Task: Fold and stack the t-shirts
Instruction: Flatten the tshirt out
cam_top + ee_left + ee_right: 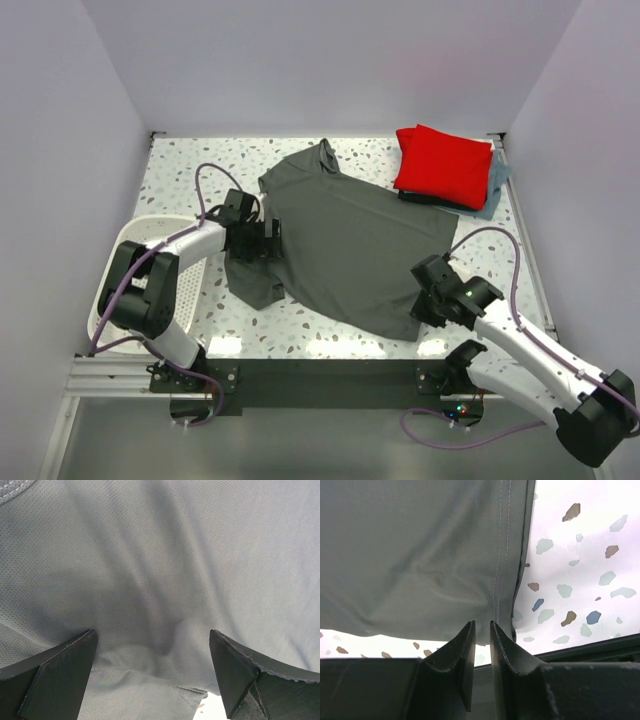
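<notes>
The dark grey t-shirt point(350, 240) lies spread flat in the middle of the speckled table point(180, 180). The right gripper point(481, 625) hovers nearly closed over its stitched hem at the near right corner. The left gripper point(152, 640) hovers wide open over the shirt's left side, holding nothing. At the far right corner, the folded red t-shirt point(445, 165) rests on the light blue-grey t-shirt point(497, 185).

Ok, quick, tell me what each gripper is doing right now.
Left gripper: open, jaws wide above the dark grey t-shirt, holding nothing.
Right gripper: slightly open above the dark grey t-shirt's hem.
</notes>
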Controlling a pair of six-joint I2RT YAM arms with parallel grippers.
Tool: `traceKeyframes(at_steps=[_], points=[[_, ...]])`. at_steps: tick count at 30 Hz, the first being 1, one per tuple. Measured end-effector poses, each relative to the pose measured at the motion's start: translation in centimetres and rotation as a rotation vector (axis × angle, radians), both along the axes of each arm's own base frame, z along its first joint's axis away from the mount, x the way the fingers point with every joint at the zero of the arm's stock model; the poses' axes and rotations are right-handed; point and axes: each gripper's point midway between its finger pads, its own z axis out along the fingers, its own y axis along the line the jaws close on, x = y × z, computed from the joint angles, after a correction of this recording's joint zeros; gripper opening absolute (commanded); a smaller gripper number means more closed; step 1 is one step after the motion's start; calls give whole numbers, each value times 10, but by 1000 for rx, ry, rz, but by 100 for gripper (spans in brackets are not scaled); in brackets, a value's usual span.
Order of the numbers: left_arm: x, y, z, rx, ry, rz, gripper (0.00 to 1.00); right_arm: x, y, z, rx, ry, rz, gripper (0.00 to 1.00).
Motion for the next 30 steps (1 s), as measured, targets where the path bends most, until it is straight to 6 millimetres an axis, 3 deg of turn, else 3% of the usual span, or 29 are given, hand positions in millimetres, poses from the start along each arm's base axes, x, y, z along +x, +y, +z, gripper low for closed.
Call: traceKeyframes(at_steps=[10, 19, 30], points=[[1, 1, -2, -2, 4, 3, 99, 2, -1, 2, -20, 8, -10, 29], [2, 6, -2, 12, 2, 19, 99, -5, 1, -7, -59, 83, 67, 17], [2, 7, -2, 13, 4, 20, 99, -39, 0, -32, -14, 173, 127, 16]])
